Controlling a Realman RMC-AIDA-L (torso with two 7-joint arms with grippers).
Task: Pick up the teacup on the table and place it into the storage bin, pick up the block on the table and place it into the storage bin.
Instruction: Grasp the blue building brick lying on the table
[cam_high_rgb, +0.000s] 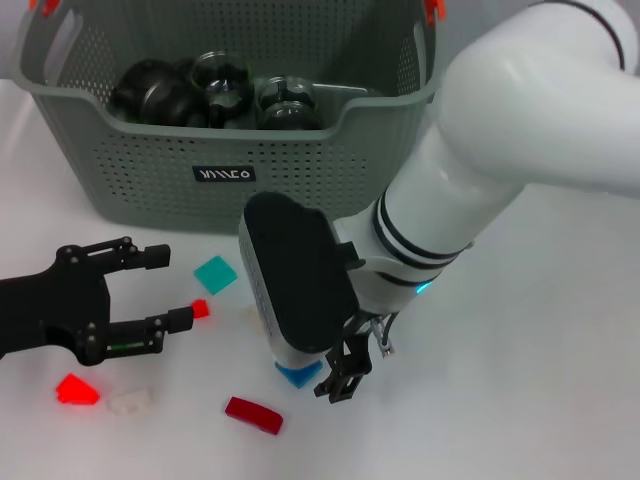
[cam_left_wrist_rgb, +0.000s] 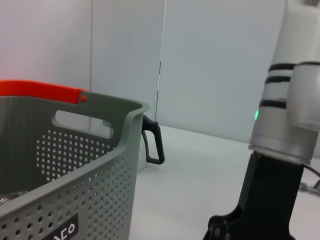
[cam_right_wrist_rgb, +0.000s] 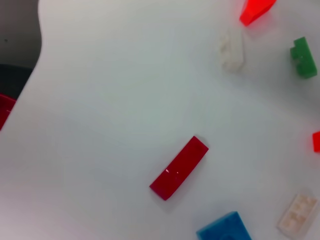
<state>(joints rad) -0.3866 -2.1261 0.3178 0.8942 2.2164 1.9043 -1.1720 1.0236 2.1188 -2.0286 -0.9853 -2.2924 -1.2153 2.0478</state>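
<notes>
Glassware already in bin; blocks left on counter. Right claw released over blue block; left claw released, beside.

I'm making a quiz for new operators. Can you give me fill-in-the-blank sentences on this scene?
1. The storage bin has handle clips coloured ____.
2. The right end effector hangs right beside a ____ block.
3. The left end effector has its fingers ____, near a small red block.
4. The long dark red block lies on the ____.

Missing words: orange; blue; open; table
</notes>
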